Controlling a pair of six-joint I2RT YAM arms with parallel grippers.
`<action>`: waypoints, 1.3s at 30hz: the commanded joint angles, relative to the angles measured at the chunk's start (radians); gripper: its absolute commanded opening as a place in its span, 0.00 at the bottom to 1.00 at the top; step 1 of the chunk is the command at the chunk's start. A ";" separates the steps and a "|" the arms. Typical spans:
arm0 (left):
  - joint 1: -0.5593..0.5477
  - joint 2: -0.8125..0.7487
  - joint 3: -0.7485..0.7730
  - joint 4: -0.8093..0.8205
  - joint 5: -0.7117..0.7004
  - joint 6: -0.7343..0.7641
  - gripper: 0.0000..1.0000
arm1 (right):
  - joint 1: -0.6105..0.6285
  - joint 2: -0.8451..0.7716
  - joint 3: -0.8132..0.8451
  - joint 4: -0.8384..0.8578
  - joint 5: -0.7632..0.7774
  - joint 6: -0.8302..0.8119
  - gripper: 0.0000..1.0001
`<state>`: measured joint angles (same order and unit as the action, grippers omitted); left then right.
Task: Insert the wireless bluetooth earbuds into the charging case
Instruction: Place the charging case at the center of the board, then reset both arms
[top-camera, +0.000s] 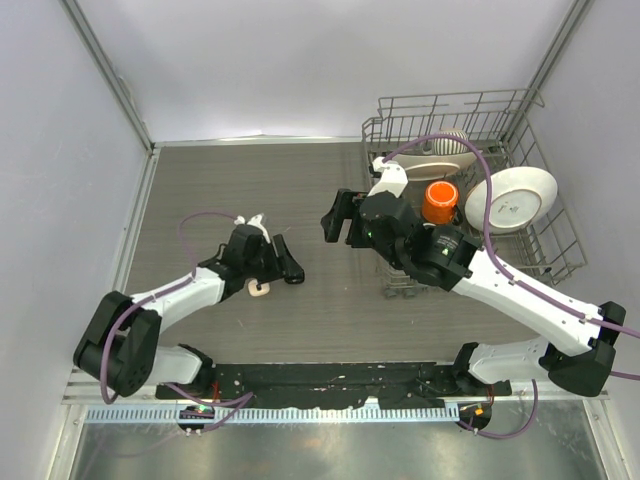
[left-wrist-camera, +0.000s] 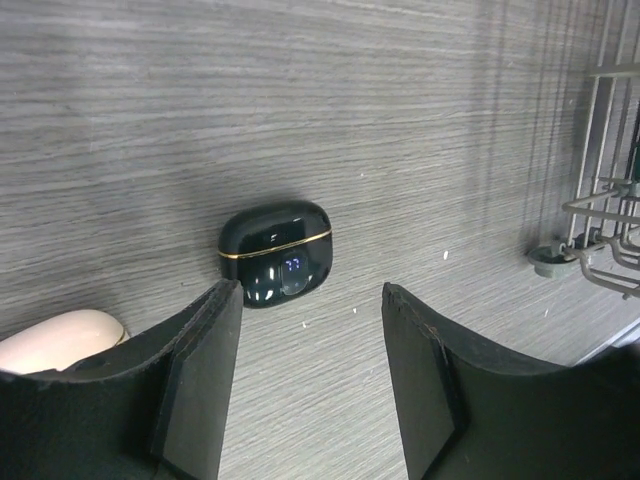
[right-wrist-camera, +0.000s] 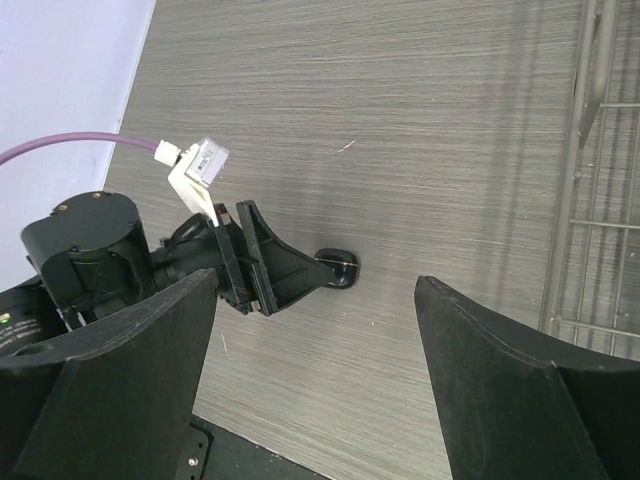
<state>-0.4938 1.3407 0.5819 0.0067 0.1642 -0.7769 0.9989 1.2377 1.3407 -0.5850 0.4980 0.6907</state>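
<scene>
Black case (left-wrist-camera: 275, 250) just ahead of your left hand (left-wrist-camera: 310, 295), fingers apart, cream case (left-wrist-camera: 60, 338) beside, your right hand (right-wrist-camera: 315, 283) spread empty, wire rack (right-wrist-camera: 570, 150) rightward.

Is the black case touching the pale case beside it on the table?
Apart. The left wrist view shows a strip of bare table between the black case and the pale case.

A glossy black plastic charging case (left-wrist-camera: 275, 250) with a thin gold metallic band, the matt grey wood-grain table (left-wrist-camera: 300, 100), a smooth satin cream case (left-wrist-camera: 55, 340) and a bare-metal wire rack (top-camera: 455, 96)
</scene>
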 joint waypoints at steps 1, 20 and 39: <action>-0.003 -0.074 0.064 -0.066 -0.046 0.036 0.61 | -0.006 0.006 0.023 0.011 0.008 0.000 0.85; -0.003 -0.621 0.033 -0.252 -0.379 0.037 1.00 | -0.039 0.002 0.029 -0.053 0.080 -0.077 0.86; 0.050 -0.589 0.315 -0.504 -0.450 0.189 1.00 | -0.213 0.137 0.253 -0.280 -0.128 -0.384 0.95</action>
<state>-0.4866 0.6552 0.8097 -0.4526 -0.3340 -0.6395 0.7841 1.3125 1.4887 -0.8078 0.5674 0.4133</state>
